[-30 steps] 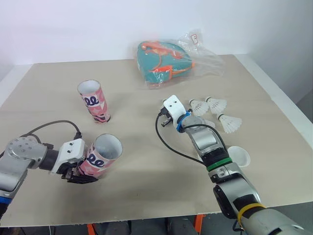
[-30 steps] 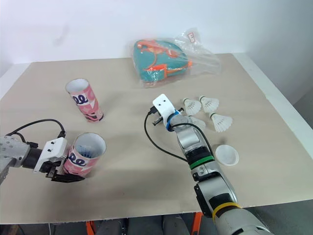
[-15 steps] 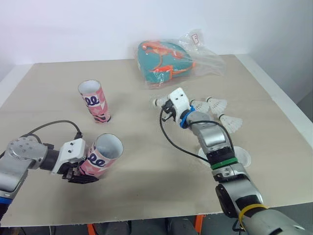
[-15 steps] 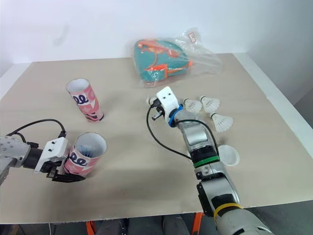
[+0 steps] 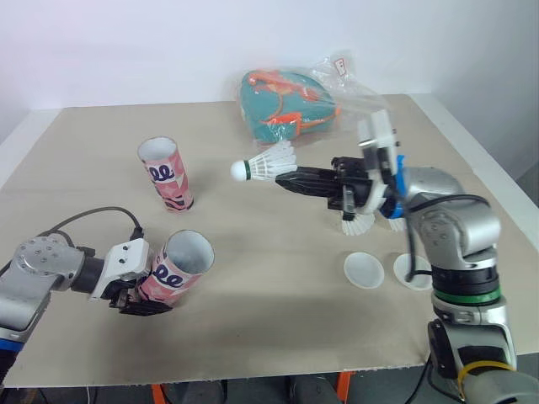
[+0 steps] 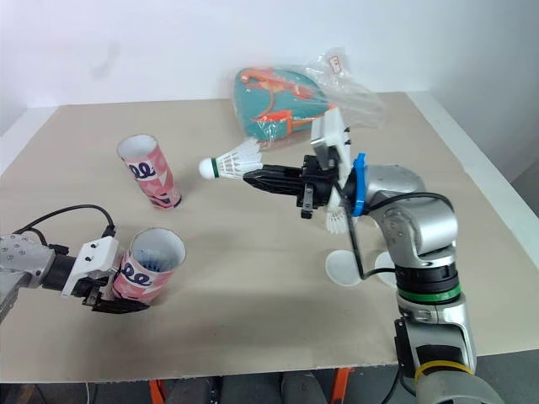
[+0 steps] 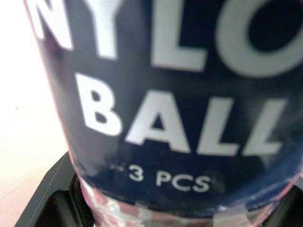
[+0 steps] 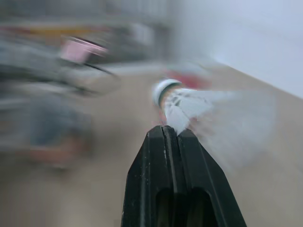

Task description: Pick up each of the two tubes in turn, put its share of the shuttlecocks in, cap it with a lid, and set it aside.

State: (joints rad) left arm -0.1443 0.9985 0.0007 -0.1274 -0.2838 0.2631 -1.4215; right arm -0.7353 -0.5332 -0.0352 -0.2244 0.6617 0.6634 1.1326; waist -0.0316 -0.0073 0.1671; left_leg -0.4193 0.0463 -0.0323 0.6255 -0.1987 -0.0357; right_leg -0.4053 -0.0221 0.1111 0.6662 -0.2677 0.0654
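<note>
Carrying a shuttlecock (image 5: 263, 164) clenched by its skirt, the right fingers (image 5: 307, 178) hover mid-bench; the left fingers (image 5: 135, 305) grasp the tilted pink tube (image 5: 173, 271) at 8 o'clock. At 10 o'clock the second tube (image 5: 166, 173) stands uncapped, lids (image 5: 363, 269) unused at 4 o'clock: filling looks barely begun

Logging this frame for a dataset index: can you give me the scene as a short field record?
left end effector: shut on tilted tube, uncapped
right end effector: shut on shuttlecock, held above the table
standing tube: upright on table, uncapped
lids: two flat on table, unused
plastic bag: far side of table
</note>
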